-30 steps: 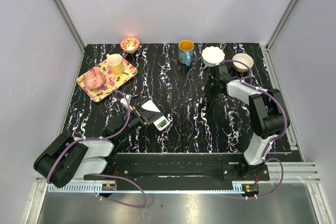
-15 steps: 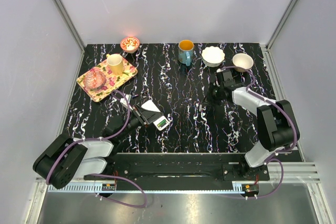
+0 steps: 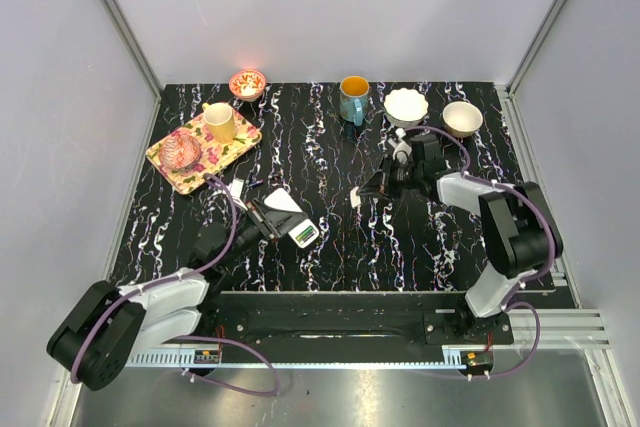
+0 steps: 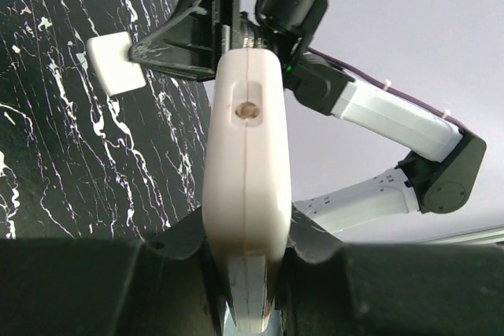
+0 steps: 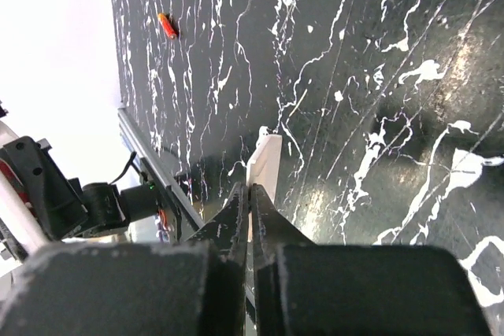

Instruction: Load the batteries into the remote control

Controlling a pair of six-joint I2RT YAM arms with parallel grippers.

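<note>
- Since a second ago the right arm has swung from beside the bowls toward table centre; the left arm has barely shifted, its elbow a little lower.
- Remote [image 3: 305, 234] is off the table [image 3: 450, 237], at 7 o'clock of table centre, clamped by the left gripper [image 3: 282, 222].
- Left wrist view shows it edge-on, a finger pressed to each flat side, its far end pointing at the right gripper [image 3: 368, 189].
- From above, a green patch shows on its upper face; I cannot tell what it is.
- One reddish battery [image 5: 166, 26] lies on the table, at 11 o'clock of the right fingers in the right wrist view, well apart from them.
- Right gripper sits at 2 o'clock of the remote, jaws narrow, pinching a thin white piece [image 5: 264, 164] by its edge.
- That piece is near the remote's far end, not touching it.
- Tray [image 3: 215, 157] with a yellow cup [image 3: 220, 122] lies at 10 o'clock of the remote.
- Blue mug [image 3: 352, 97] stands at 1 o'clock; two bowls [image 3: 406, 105] [image 3: 462, 117] stand between 1 and 2 o'clock, along the far edge.
</note>
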